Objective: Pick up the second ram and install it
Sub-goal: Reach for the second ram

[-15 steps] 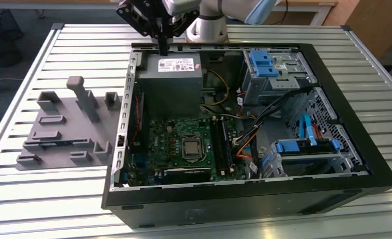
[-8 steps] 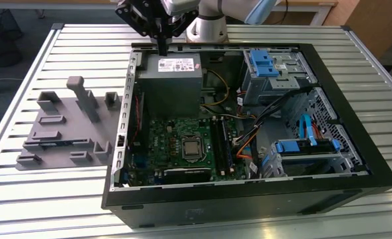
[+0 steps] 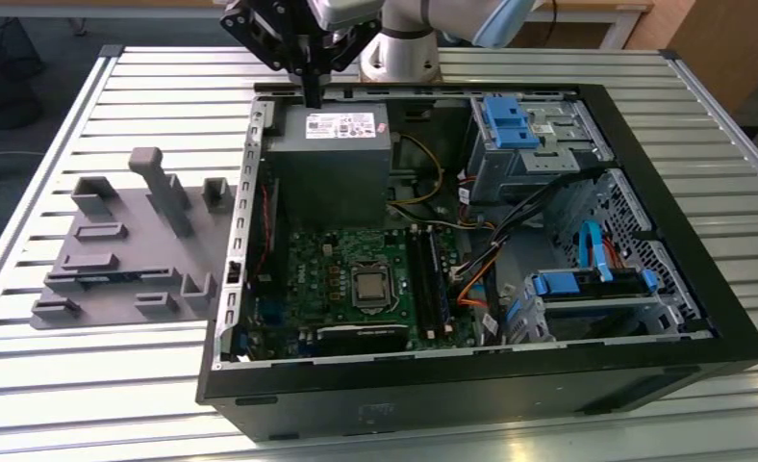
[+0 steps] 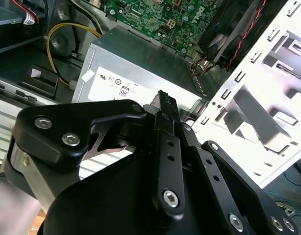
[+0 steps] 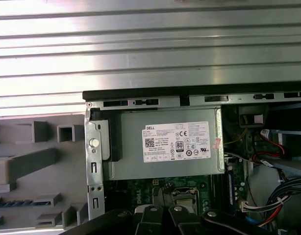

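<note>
Second ram [image 5: 13, 201] in the tray, gripper [image 3: 313, 96] over the power supply [image 3: 328, 159]

In the first wrist view the second ram appears as a blue strip lying in a slot of the grey tray [image 3: 110, 289], on the surface [image 3: 97, 385] beside the open computer case [image 3: 687, 318]. The gripper hangs well apart from it, fingers together and empty, just above the power supply's far end. The case's side wall stands between gripper and tray. The motherboard [image 3: 341, 274] lies nearer the camera.

Slatted metal table [image 3: 97, 385], dark floor [image 3: 161, 19], wooden panel [image 3: 739, 48]
</note>
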